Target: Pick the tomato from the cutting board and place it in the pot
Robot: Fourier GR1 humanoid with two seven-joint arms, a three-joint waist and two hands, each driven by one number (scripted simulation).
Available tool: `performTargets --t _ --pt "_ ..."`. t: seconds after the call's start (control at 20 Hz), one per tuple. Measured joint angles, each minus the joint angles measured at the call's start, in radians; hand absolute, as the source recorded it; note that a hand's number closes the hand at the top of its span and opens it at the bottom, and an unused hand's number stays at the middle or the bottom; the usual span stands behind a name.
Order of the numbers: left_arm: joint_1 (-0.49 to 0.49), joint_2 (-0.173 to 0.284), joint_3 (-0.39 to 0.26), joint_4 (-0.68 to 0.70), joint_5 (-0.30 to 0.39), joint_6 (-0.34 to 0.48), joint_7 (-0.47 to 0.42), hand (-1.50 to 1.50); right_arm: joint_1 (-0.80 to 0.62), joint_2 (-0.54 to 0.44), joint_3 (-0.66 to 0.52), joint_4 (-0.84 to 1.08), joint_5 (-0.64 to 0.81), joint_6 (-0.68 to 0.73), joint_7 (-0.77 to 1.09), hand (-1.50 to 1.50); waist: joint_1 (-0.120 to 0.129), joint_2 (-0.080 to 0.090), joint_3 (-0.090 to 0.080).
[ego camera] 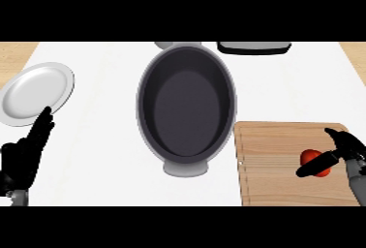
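While the worktop (100, 160) is carrying the empty pot (187, 104) at its middle, the cutting board (275, 164) is lying at its near right corner. I am curling my right hand (342, 154) around the tomato (313, 160) near the board's right edge, thumb across it: the grasp step. Next I judge a lift leftward over the pot's rim. My left hand (25, 157) is resting open at the near left edge.

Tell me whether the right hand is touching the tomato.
Touching. In the head view, the right hand curls around the tomato on the cutting board, its thumb lying across the tomato's front.
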State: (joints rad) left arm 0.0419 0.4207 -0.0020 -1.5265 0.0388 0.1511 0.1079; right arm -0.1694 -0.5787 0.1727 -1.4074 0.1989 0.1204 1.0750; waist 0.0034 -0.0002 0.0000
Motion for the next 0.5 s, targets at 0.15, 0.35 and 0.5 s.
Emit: performTargets --t 0.15,0.35,0.5 --pt "0.013 -0.017 0.007 -0.009 -0.014 -0.003 -0.006 0.00 0.000 0.015 -0.015 0.031 0.012 0.011 -0.015 -1.50 0.000 0.000 0.000" --pt "0.001 -0.026 0.026 -0.009 -0.023 -0.021 0.005 0.00 0.003 0.030 -0.021 0.049 0.031 0.036 -0.042 1.50 -0.001 -0.001 -0.003" --pt "0.013 -0.031 0.046 -0.025 -0.026 -0.044 0.009 0.00 -0.002 0.035 -0.031 0.071 0.071 0.057 -0.085 1.50 -0.001 -0.003 -0.006"
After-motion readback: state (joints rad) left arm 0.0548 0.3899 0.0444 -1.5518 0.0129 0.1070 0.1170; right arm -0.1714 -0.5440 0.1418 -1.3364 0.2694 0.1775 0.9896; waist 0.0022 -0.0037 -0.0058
